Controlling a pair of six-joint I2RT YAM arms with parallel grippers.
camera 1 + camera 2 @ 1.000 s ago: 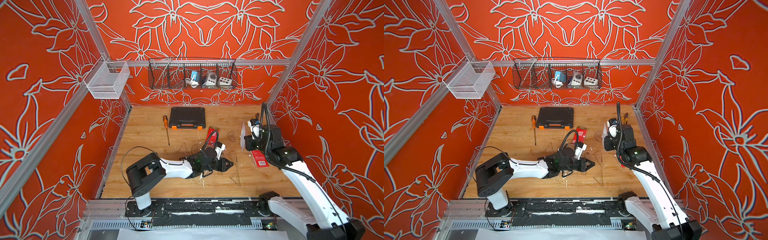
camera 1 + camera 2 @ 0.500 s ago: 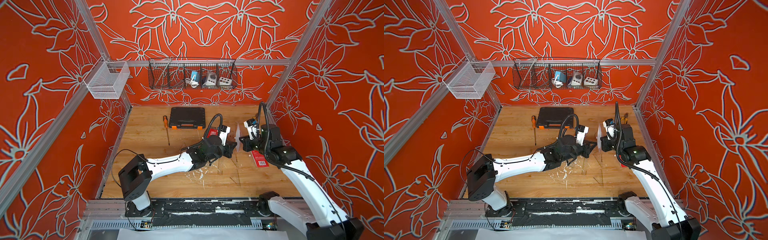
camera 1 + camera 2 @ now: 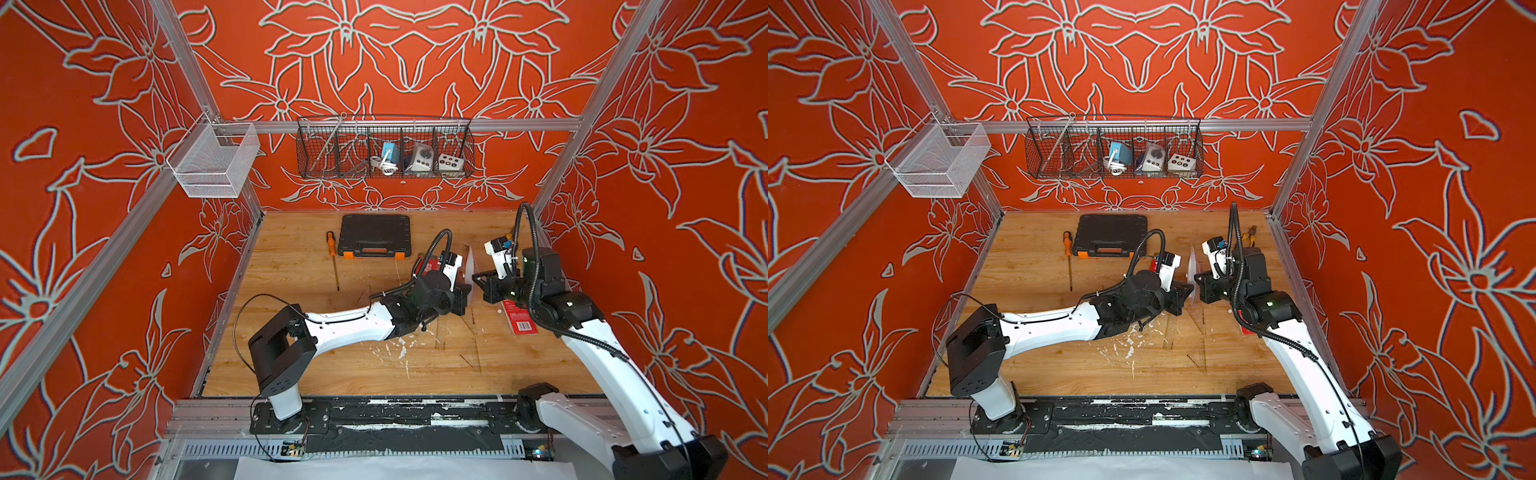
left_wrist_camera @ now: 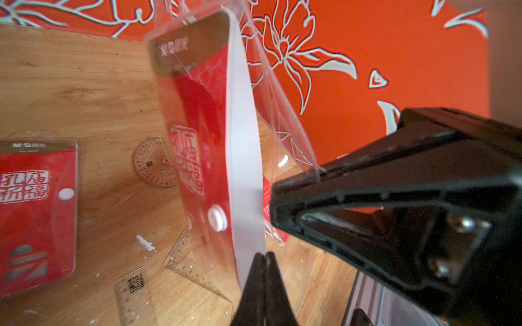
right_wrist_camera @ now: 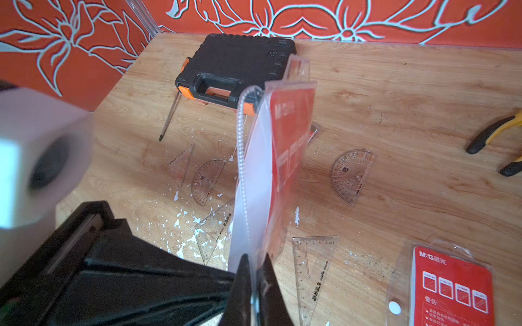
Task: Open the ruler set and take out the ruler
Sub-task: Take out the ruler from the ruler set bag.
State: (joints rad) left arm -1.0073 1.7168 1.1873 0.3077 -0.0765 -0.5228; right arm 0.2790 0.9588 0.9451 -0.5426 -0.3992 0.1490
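The ruler set [image 4: 197,141] is a clear pouch with a red card and a white snap. It is held upright above the wooden floor between both arms, and shows as a thin white sheet in both top views [image 3: 468,270] [image 3: 1192,270]. My left gripper [image 4: 265,255] is shut on the pouch's lower edge by the white backing. My right gripper [image 5: 255,259] is shut on the same pouch from the opposite side. In both top views the two grippers [image 3: 464,297] [image 3: 478,282] nearly meet. A clear plastic flap with a curved edge [image 5: 240,135] stands out from the pouch.
Two more red pouches [image 4: 36,214] [image 5: 449,285] lie flat on the floor, among loose clear protractors [image 5: 351,175] and set squares [image 5: 313,265]. A black tool case [image 3: 374,235], a screwdriver [image 3: 333,259] and pliers [image 5: 497,141] lie toward the back. Wire baskets [image 3: 384,147] hang on the walls.
My left arm has swung from the middle of the floor up and forward to the pouch, and its jaws have closed on it. The right gripper has kept holding the pouch.
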